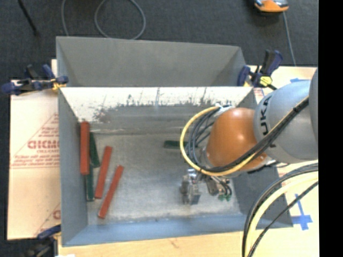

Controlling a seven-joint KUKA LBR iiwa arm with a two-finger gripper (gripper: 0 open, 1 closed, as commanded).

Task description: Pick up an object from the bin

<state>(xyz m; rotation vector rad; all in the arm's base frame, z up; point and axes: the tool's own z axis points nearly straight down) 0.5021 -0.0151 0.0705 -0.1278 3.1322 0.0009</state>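
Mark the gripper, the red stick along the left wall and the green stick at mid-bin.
gripper (190, 190): camera view, its metal tip.
red stick (84, 149): camera view, middle of its length.
green stick (171, 143): camera view, its visible left part.

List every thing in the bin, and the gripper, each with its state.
gripper: low over the bin floor, front right, apart from the sticks
red sticks: three, lying flat near the left wall
green sticks: lying flat between the red ones
dark green piece: lying mid-bin, right end hidden
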